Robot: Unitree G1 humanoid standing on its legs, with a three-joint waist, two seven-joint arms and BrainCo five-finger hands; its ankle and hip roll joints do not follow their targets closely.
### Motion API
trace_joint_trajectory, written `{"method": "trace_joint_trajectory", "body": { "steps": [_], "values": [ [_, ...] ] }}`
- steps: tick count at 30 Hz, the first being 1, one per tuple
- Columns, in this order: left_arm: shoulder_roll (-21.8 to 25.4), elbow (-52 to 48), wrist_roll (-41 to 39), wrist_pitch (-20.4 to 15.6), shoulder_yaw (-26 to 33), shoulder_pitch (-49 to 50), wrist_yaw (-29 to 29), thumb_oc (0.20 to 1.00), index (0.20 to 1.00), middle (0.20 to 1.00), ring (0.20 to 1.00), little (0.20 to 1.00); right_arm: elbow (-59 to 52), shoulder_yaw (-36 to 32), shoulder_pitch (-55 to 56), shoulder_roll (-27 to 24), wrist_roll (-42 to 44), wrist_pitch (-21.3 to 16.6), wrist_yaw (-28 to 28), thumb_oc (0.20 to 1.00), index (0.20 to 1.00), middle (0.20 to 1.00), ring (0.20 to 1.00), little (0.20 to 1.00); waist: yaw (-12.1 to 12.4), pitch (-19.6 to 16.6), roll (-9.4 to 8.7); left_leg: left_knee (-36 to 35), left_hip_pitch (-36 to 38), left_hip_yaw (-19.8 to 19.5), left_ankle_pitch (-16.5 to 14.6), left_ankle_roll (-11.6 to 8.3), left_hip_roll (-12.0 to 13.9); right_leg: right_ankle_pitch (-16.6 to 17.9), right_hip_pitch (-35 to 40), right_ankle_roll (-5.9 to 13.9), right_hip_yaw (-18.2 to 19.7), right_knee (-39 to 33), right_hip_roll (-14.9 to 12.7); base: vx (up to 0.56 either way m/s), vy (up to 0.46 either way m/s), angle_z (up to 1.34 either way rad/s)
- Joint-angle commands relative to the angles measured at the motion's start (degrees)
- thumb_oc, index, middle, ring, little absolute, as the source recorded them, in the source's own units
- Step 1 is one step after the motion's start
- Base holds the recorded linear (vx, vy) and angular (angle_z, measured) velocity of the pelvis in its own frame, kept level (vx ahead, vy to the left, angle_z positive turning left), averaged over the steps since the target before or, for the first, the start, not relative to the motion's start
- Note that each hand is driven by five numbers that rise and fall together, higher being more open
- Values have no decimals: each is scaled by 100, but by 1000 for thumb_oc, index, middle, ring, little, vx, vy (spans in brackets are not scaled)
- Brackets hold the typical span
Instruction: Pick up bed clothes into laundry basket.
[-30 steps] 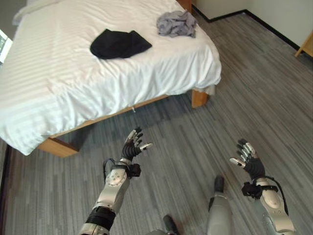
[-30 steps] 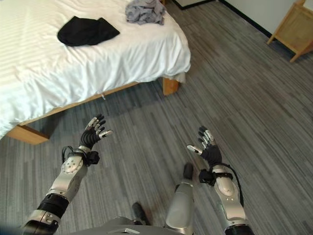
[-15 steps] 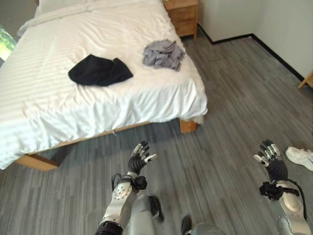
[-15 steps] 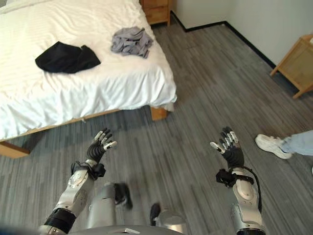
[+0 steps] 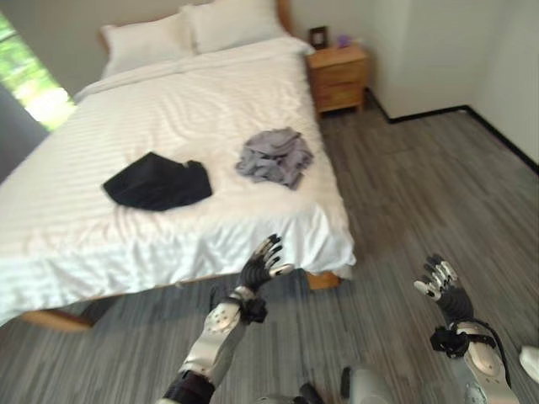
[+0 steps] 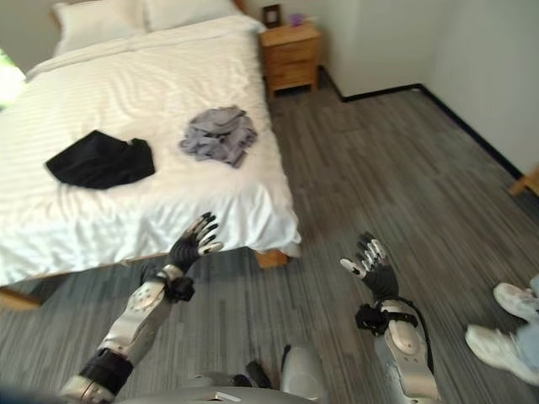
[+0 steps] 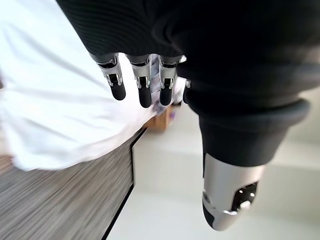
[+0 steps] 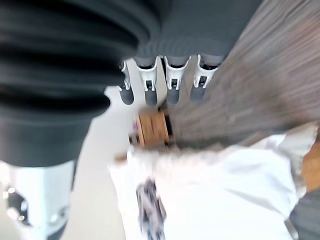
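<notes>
Ahead, two garments are lying on the white bed point(image 5: 168, 109): a black garment point(image 5: 157, 181) toward the robot's left and a crumpled grey garment point(image 5: 274, 156) to its right, a small gap between them, both nearer the foot of the bed than the pillows point(image 5: 194, 32). Neither is touching a hand. Left hand point(image 5: 260, 268) is hanging in the air in front of the bed's near corner, fingers straight and spread, holding nothing; left wrist view is showing its fingers point(image 7: 145, 90) extended with the white sheet past them. Right hand point(image 5: 442, 287) is hovering over the grey plank floor point(image 5: 421, 185), fingers likewise open and empty. A wooden nightstand point(image 5: 338, 77) is standing just beside the bed's head. A person's white shoes point(image 6: 509, 324) are showing on the floor at the robot's right.
</notes>
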Motion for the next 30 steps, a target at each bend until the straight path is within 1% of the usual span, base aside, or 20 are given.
{"method": "trace_joint_trajectory", "body": {
  "steps": [1,2,3,4,5,6,8,11,12,13,15,16,17,19,20,21,25,26,27,30],
  "values": [
    [365,-202,-131,-334,242,1,-210,1000,1000,1000,1000,1000,-323,-621,-471,-215,27,-361,91,1000,1000,1000,1000,1000,-263,263,-104,-496,293,-218,584,-734,126,1695,1279,68,584,-3192,424,348,-386,113],
    [396,-189,-102,-356,227,-8,-280,1000,1000,1000,1000,1000,-347,-751,-472,-291,21,-379,91,1000,1000,1000,1000,1000,-321,255,-153,-466,331,-449,496,-776,105,1711,1303,176,1059,-3605,522,380,-349,131],
    [442,-77,-49,-381,183,-39,-344,1000,1000,1000,1000,1000,-354,-967,-469,-427,10,-417,81,1000,1000,1000,1000,1000,-441,237,-218,-368,329,-777,390,-809,90,1747,1273,304,1754,-4030,707,389,-425,241],
    [488,-118,13,-273,72,41,-613,1000,1000,1000,1000,1000,-416,-1347,-293,-625,-62,-370,165,1000,1000,1000,1000,1000,-443,197,-348,-242,352,-1256,292,-826,43,1812,1327,360,2060,-3845,816,335,-415,291],
    [481,-138,124,-274,62,151,-649,1000,1000,1000,1000,1000,-344,-1422,-368,-749,-203,-377,102,1000,1000,1000,1000,1000,-351,194,-430,-232,390,-1290,257,-826,55,1970,1315,358,1828,-3813,751,256,-358,349],
    [480,-205,114,-214,37,308,-776,1000,1000,1000,1000,1000,-311,-1595,-456,-1023,-316,-352,121,1000,1000,1000,1000,1000,-275,175,-462,-195,388,-1386,264,-857,92,1937,1401,344,1704,-3824,716,123,-174,269],
    [464,-219,78,-177,35,434,-838,1000,1000,1000,1000,1000,-209,-1726,-459,-1134,-356,-334,84,1000,1000,1000,1000,1000,-269,153,-479,-215,407,-1470,265,-879,104,1986,1468,325,1632,-3859,725,90,-182,130],
    [524,-327,-286,-71,43,731,-1081,1000,1000,1000,1000,1000,-96,-2092,-605,-1825,-288,-381,98,1000,1000,1000,1000,1000,-81,132,-497,-248,338,-1660,423,-1054,286,1879,1865,209,1218,-4178,782,73,-283,67],
    [537,-336,-338,-53,-2,712,-1108,1000,1000,1000,1000,1000,-82,-2131,-597,-1850,-255,-402,68,1000,1000,1000,1000,1000,-61,129,-512,-290,277,-1659,500,-1087,329,1873,1907,177,1120,-4221,767,-25,-242,129],
    [557,-355,-350,-57,-17,657,-1086,1000,1000,1000,1000,1000,-149,-2282,-501,-1827,-149,-455,43,1000,1000,1000,1000,1000,-96,124,-523,-292,188,-1497,581,-1112,461,1812,2006,134,835,-4245,706,-69,-202,134],
    [514,-359,-404,-94,114,586,-931,1000,1000,1000,1000,1000,-474,-2212,-394,-1345,192,-547,95,1000,1000,1000,1000,1000,-132,177,-486,-454,52,-966,864,-1209,749,1689,2088,24,471,-4262,729,-111,-156,110],
    [521,-363,-405,-92,118,589,-930,1000,1000,1000,1000,1000,-478,-2208,-394,-1338,190,-545,93,1000,1000,1000,1000,1000,-140,173,-489,-470,54,-972,874,-1213,751,1689,2088,20,464,-4264,732,-78,-71,118],
    [493,-421,-443,-95,212,640,-865,1000,1000,1000,1000,1000,-577,-2082,-416,-1141,311,-543,163,1000,1000,1000,1000,1000,-138,159,-463,-586,66,-1040,902,-1203,723,1689,2117,13,429,-4337,758,-6,-40,85],
    [441,-577,-513,-245,633,759,-671,1000,1000,1000,1000,1000,-722,-1692,-262,-521,649,-521,471,1000,1000,1000,1000,1000,-60,136,-431,-792,72,-1156,986,-1191,707,1699,2153,15,335,-4433,805,-5,-38,30],
    [385,-735,-568,-384,1218,1018,-511,1000,1000,1000,1000,1000,-781,-1441,-46,-225,634,-436,718,1000,1000,1000,1000,1000,-9,127,-429,-839,91,-1208,994,-1189,690,1659,2181,21,307,-4438,809,0,0,0],
    [389,-741,-568,-381,1224,1023,-510,1000,1000,1000,1000,1000,-782,-1436,-48,-223,633,-435,717,1000,1000,1000,1000,1000,-15,111,-435,-847,72,-1208,1014,-1188,686,1674,2161,19,308,-4444,805,0,0,0],
    [-12,-757,-550,-930,2579,1480,343,1000,1000,1000,1000,1000,-449,-709,212,442,1041,-273,1106,1000,1000,1000,1000,1000,181,146,-485,-772,69,-1234,963,-1190,664,1625,2186,-6,302,-4397,766,2,10,-4],
    [-101,-675,-535,-997,2769,1516,523,1000,1000,1000,1000,1000,-403,-600,234,492,1065,-234,1122,1000,1000,1000,1000,1000,207,146,-487,-784,90,-1237,952,-1188,657,1621,2194,-10,295,-4382,755,12,35,-26],
    [-207,-612,-599,-1195,3036,1506,963,1000,1000,1000,1000,1000,-419,-414,233,522,1061,-215,1112,1000,1000,1000,1000,1000,251,174,-485,-798,150,-1241,936,-1190,642,1608,2237,-10,272,-4355,746,9,29,10],
    [-187,-597,-298,-1305,3203,1477,1311,1000,1000,1000,1000,1000,-629,-244,146,342,926,-220,1111,1000,1000,1000,1000,1000,270,151,-478,-884,224,-1224,961,-1191,626,1614,2241,-2,280,-4343,739,14,32,19]
  ]
}}
